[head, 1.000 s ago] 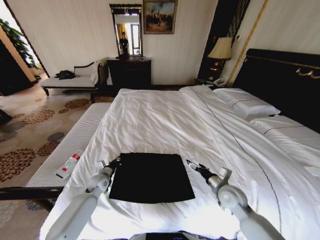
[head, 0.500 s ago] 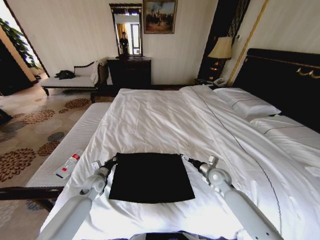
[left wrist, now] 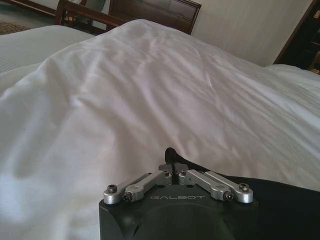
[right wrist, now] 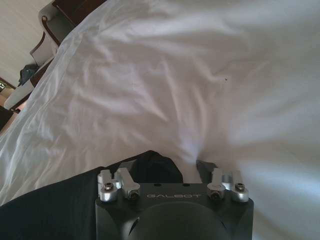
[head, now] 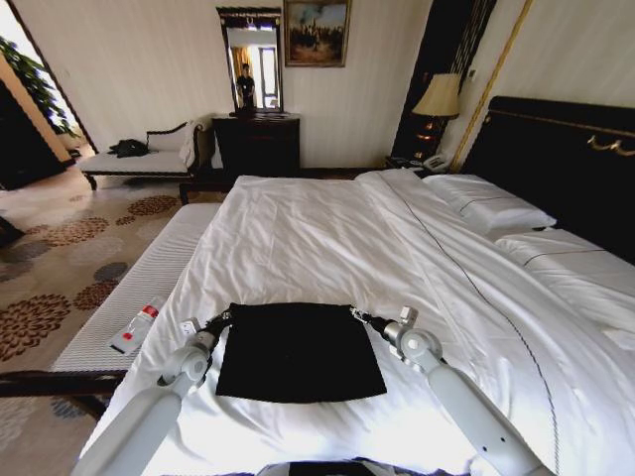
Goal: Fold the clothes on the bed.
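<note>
Black T-shirt (head: 300,350) lies flat on the bed (head: 327,238), folded into a rough rectangle, on the white duvet near the foot end and well apart from the pillows (head: 491,210) at the headboard (head: 566,159). No lettering can be made out on the T-shirt.

Left gripper (head: 224,317) sits at the T-shirt's far left corner, arm reaching in from the near left edge of the bed. In the left wrist view the left gripper (left wrist: 171,167) has its linkages folded inward, fingers pinched together on a small raised tip of black fabric, so it is clenched on the T-shirt (left wrist: 280,205) corner.

Right gripper (head: 357,315) sits at the T-shirt's far right corner, arm coming in from the near right side. In the right wrist view the right gripper (right wrist: 167,170) has its 2 fingers spread apart, 1 on the black fabric (right wrist: 50,205) and 1 on the white duvet (right wrist: 200,75), with the cloth corner bunched up in the gap between them; fingers are parted, not closed on it.

Duvet around the T-shirt is wrinkled, a thin dark seam line runs along it on the headboard side of the T-shirt. A pale ribbed bench (head: 139,288) stands just beside the bed on its left, with a small bottle (head: 137,325) lying on it, level with the T-shirt.
</note>
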### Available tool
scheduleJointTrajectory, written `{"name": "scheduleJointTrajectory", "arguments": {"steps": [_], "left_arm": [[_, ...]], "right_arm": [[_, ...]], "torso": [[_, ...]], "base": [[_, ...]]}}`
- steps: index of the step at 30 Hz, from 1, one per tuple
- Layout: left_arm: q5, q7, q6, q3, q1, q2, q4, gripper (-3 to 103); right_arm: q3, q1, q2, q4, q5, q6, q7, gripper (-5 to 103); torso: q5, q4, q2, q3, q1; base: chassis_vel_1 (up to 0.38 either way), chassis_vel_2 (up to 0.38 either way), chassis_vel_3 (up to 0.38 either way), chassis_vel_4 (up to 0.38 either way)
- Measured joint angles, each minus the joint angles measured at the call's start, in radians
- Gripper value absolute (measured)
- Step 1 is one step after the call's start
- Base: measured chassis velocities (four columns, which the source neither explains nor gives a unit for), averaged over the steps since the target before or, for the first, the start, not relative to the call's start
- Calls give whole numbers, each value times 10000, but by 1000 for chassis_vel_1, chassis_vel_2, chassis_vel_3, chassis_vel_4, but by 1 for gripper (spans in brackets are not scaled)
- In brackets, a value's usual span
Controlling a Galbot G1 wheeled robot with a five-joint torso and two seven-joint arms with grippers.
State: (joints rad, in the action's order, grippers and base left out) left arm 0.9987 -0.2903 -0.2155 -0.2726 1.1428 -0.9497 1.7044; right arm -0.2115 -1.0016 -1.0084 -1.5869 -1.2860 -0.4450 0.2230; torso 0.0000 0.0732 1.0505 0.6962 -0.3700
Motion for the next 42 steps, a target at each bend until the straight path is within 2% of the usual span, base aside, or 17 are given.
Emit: {"name": "scheduleJointTrajectory", "arguments": {"steps": [2, 5, 10, 15, 17, 19, 33, 42], "left_arm": [[-21, -7, -4, 6, -14, -17, -26, 1], [-65, -29, -12, 11, -13, -77, -87, 1], [-93, -34, -19, 22, 16, -107, -88, 1], [-108, -67, -24, 35, 40, -121, -49, 1], [-113, -70, -24, 35, 50, -120, -41, 1], [-132, -83, -29, 36, 71, -117, -23, 1], [-171, -174, -36, -32, 136, 7, 455, 1], [191, -348, 23, -727, 154, 871, 2448, 1]], "right_arm": [[12, 1, 6, 18, 2, 21, -29, 65], [30, -3, 18, 1, 0, 69, -81, 48], [37, -17, 19, -117, -28, 98, -89, 38], [48, -30, -23, -259, -58, 129, -88, 11], [44, -38, -37, -281, -60, 139, -88, 11], [22, -80, -67, -352, -60, 180, -80, 2], [-477, -580, 18, -1283, 87, 431, 72, 0], [-1496, -1233, 436, -3525, 168, 801, 743, 0]], "torso": [[0, 1, 0, 0, 0], [1, 1, 0, 0, 0], [0, -1, 0, 0, 0], [1, 0, 0, 1, 0], [1, 0, 0, 0, 0], [1, -1, 0, 1, 0], [-1, 0, 0, 1, 0], [0, 0, 0, 0, 1]], "base": [[0, 0, 0, 0], [0, 0, 0, 0], [0, 0, 0, 0], [0, 0, 0, 0], [0, 0, 0, 0], [0, 0, 0, 0], [0, 0, 0, 0], [0, 0, 0, 0]]}}
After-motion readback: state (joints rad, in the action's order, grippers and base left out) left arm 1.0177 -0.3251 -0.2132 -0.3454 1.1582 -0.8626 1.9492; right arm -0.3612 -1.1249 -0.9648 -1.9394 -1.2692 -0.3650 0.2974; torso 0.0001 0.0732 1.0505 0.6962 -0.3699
